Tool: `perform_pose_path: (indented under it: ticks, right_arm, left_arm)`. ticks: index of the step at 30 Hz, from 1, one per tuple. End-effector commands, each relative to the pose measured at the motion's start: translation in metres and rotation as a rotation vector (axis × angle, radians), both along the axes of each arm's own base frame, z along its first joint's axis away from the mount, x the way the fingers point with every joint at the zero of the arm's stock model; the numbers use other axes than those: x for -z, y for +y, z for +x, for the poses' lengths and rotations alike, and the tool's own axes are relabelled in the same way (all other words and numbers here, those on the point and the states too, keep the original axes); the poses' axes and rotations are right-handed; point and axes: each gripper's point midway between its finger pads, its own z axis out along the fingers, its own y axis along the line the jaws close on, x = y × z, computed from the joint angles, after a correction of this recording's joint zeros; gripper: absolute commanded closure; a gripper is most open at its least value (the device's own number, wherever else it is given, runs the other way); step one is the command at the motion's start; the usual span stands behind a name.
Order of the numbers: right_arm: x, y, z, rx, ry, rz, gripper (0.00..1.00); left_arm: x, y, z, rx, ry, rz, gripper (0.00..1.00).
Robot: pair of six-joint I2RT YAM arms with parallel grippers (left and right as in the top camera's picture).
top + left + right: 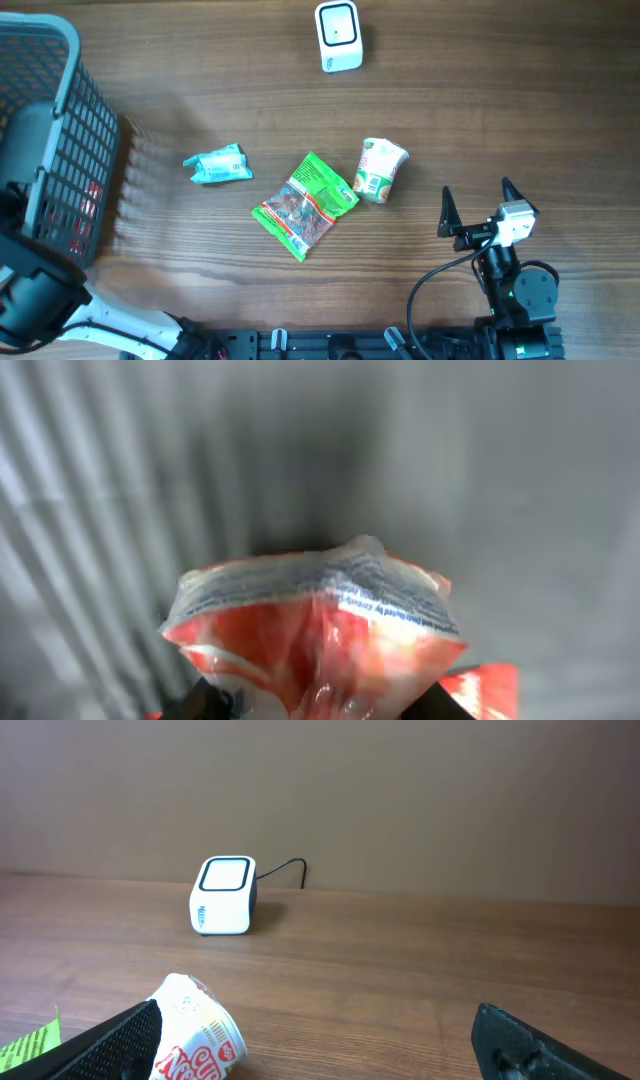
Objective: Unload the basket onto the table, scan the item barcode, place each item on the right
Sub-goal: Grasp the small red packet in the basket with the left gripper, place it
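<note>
Two grippers: inside the blue-grey plastic mesh basket (70, 130) at far left, the left gripper (322, 705) pinches a crinkled red-and-white plastic packet (320, 625). The right gripper (476, 192) hovers wide open, empty, near the white paper noodle cup (380, 168).

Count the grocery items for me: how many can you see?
4. A teal packet, a green bag and a noodle cup lie on the table; a red packet is inside the basket, where more may be hidden.
</note>
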Motion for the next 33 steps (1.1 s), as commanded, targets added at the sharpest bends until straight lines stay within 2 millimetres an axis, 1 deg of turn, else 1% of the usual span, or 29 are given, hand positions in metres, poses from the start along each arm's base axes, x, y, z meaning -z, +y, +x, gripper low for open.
perform_pose_path:
  ticks: [1, 3, 4, 5, 6, 7, 8, 10, 11, 12, 13, 14, 15, 17, 19, 21, 22, 23, 24, 25, 26, 27, 28, 29, 30, 31, 32, 33]
  right_arm:
    - [-0.001, -0.002, 0.0, 0.008, -0.005, 0.012, 0.0]
    - [-0.001, -0.002, 0.0, 0.008, -0.005, 0.012, 0.0]
    - [-0.001, -0.002, 0.0, 0.008, -0.005, 0.012, 0.0]
    - [-0.001, -0.002, 0.0, 0.008, -0.005, 0.012, 0.0]
    - [-0.001, -0.002, 0.0, 0.008, -0.005, 0.012, 0.0]
    - [-0.001, -0.002, 0.0, 0.008, -0.005, 0.012, 0.01]
    - [-0.001, -0.002, 0.0, 0.008, -0.006, 0.012, 0.0]
    - [-0.001, -0.002, 0.0, 0.008, -0.005, 0.012, 0.0]
    - [-0.001, -0.002, 0.0, 0.008, -0.005, 0.012, 0.0]
    - [-0.001, -0.002, 0.0, 0.008, -0.005, 0.012, 0.0]
    - [-0.001, -0.002, 0.0, 0.008, -0.005, 0.012, 0.0]
    - [-0.001, -0.002, 0.0, 0.008, -0.005, 0.012, 0.0]
    - [-0.001, -0.002, 0.0, 0.008, -0.005, 0.012, 0.0]
    - [-0.001, -0.002, 0.0, 0.008, -0.006, 0.012, 0.0]
    - [-0.001, -0.002, 0.0, 0.008, -0.005, 0.012, 0.0]
    - [-0.001, -0.002, 0.0, 0.008, -0.005, 0.012, 0.0]
    - [-0.001, -0.002, 0.0, 0.008, -0.005, 0.012, 0.0]
    - [-0.001, -0.002, 0.0, 0.008, -0.005, 0.012, 0.0]
    - [-0.001, -0.002, 0.0, 0.008, -0.005, 0.012, 0.0]
    - [-0.001, -0.002, 0.0, 0.008, -0.005, 0.012, 0.0]
    - [-0.001, -0.002, 0.0, 0.008, -0.005, 0.012, 0.0]
    - [-0.001, -0.002, 0.0, 0.008, -0.005, 0.012, 0.0]
    - [-0.001, -0.002, 0.0, 0.008, -0.005, 0.012, 0.0]
    - [-0.001, -0.002, 0.0, 0.008, -0.005, 0.012, 0.0]
    - [-0.001, -0.002, 0.0, 0.008, -0.005, 0.012, 0.0]
    - [-0.001, -0.002, 0.0, 0.008, -0.005, 0.013, 0.0]
    - [-0.001, -0.002, 0.0, 0.008, -0.005, 0.012, 0.0]
    - [-0.001, -0.002, 0.0, 0.008, -0.005, 0.012, 0.0]
  left_arm:
    - [-0.076, 0.01, 0.026, 0.036, -0.155, 0.07, 0.63]
    - [-0.13, 0.001, 0.036, 0.056, -0.276, 0.107, 0.61]
    - [-0.156, -0.006, 0.041, 0.072, -0.347, 0.121, 0.61]
    - [-0.185, -0.018, 0.047, 0.118, -0.44, 0.132, 0.61]
    - [-0.226, -0.042, 0.05, 0.169, -0.573, 0.144, 0.61]
    - [-0.249, -0.061, 0.048, 0.203, -0.64, 0.149, 0.62]
    - [-0.272, -0.086, 0.043, 0.263, -0.692, 0.165, 0.62]
    - [-0.295, -0.125, 0.033, 0.35, -0.719, 0.196, 0.61]
    - [-0.305, -0.151, 0.029, 0.417, -0.733, 0.202, 0.61]
    - [-0.311, -0.182, 0.024, 0.494, -0.733, 0.198, 0.61]
    - [-0.309, -0.208, 0.018, 0.56, -0.701, 0.189, 0.59]
    - [-0.3, -0.227, 0.012, 0.62, -0.643, 0.172, 0.58]
    - [-0.293, -0.238, 0.009, 0.658, -0.601, 0.155, 0.57]
    - [-0.271, -0.268, 0.001, 0.774, -0.495, 0.103, 0.56]
    - [-0.233, -0.308, -0.007, 0.929, -0.382, 0.009, 0.56]
    - [-0.201, -0.33, -0.008, 0.985, -0.321, -0.046, 0.55]
    - [-0.179, -0.337, -0.005, 0.994, -0.288, -0.051, 0.55]
    - [-0.164, -0.342, -0.001, 1.008, -0.28, -0.054, 0.55]
    - [-0.145, -0.347, 0.002, 1.01, -0.269, -0.065, 0.55]
    - [-0.131, -0.349, 0.005, 1.01, -0.261, -0.072, 0.55]
    - [-0.114, -0.351, 0.009, 1.016, -0.25, -0.078, 0.55]
    - [-0.099, -0.353, 0.012, 1.02, -0.234, -0.086, 0.49]
    - [-0.091, -0.353, 0.012, 1.02, -0.215, -0.094, 0.34]
    - [-0.084, -0.353, 0.012, 1.019, -0.193, -0.105, 0.0]
    - [-0.082, -0.354, 0.014, 1.018, -0.186, -0.112, 0.0]
    - [-0.084, -0.354, 0.019, 1.016, -0.2, -0.106, 0.0]
    - [-0.09, -0.354, 0.023, 1.018, -0.218, -0.098, 0.0]
    - [-0.103, -0.354, 0.031, 1.02, -0.251, -0.082, 0.0]
